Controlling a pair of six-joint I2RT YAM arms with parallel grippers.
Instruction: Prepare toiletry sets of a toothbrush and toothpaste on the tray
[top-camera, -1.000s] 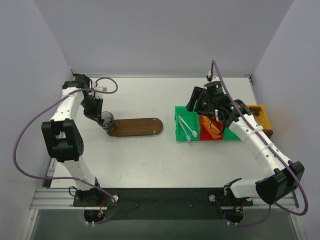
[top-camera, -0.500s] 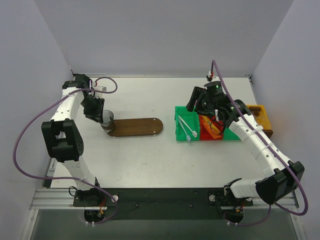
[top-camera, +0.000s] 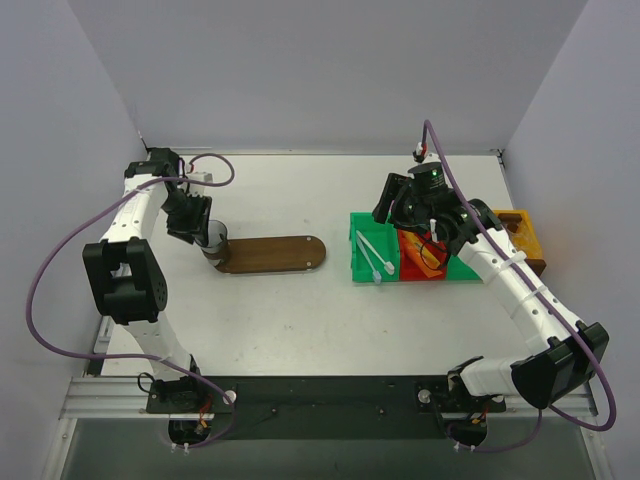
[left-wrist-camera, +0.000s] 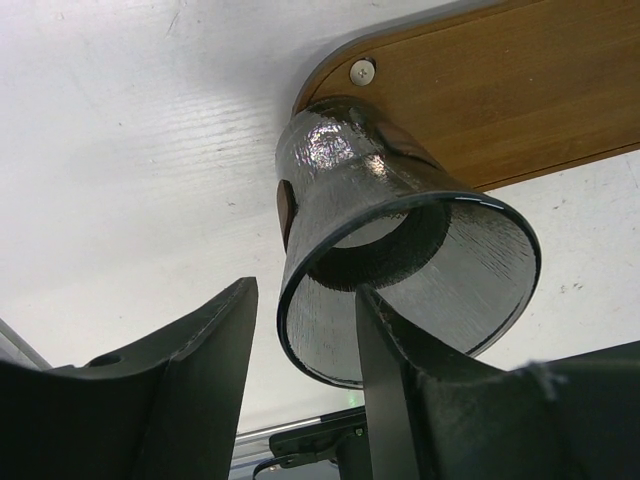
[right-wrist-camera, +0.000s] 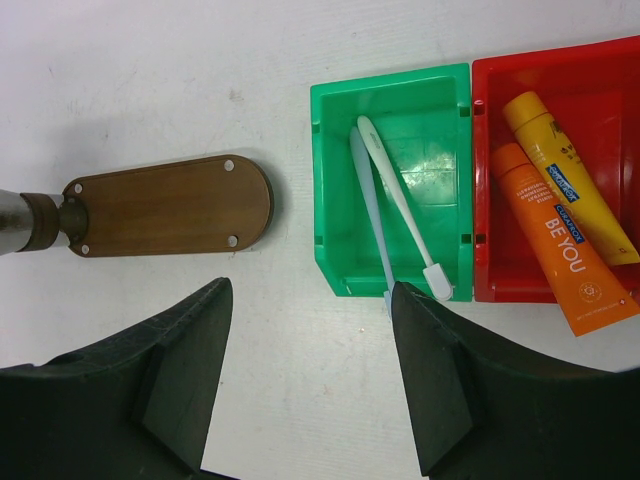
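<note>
The left tool (left-wrist-camera: 306, 290) is open. Its two dark fingers stand apart at the rim of a clear ribbed cup (left-wrist-camera: 400, 200). One finger is outside the cup wall with a gap to the glass. The other crosses in front of the cup's mouth, and whether it touches the glass cannot be told. The cup stands upright with its foot on the end of the tray (left-wrist-camera: 500, 90) nearest the left arm, beside a pale screw (left-wrist-camera: 362, 70). The wrist view cuts the tray off, showing only that end. From above, the tool hides much of the cup.

The right tool (right-wrist-camera: 312, 290) is partly open and hangs over the surface (right-wrist-camera: 150, 80) past the tray's other end. Only its blurred fingertips show at the bottom of its wrist view. A green bin (right-wrist-camera: 390, 85) lies near that end of the tray, apart from it. In it are two slim toothbrushes (right-wrist-camera: 400, 215) side by side, their heads at the near wall; one is partly hidden by a fingertip. A red bin (right-wrist-camera: 600, 55) touches the green one on the side away from the tray. It holds an orange and a yellow toothpaste tube (right-wrist-camera: 550, 240), one cut off by the frame edge. Farther still from the tray is a yellow bin (top-camera: 525, 235), mostly hidden behind the right arm.
</note>
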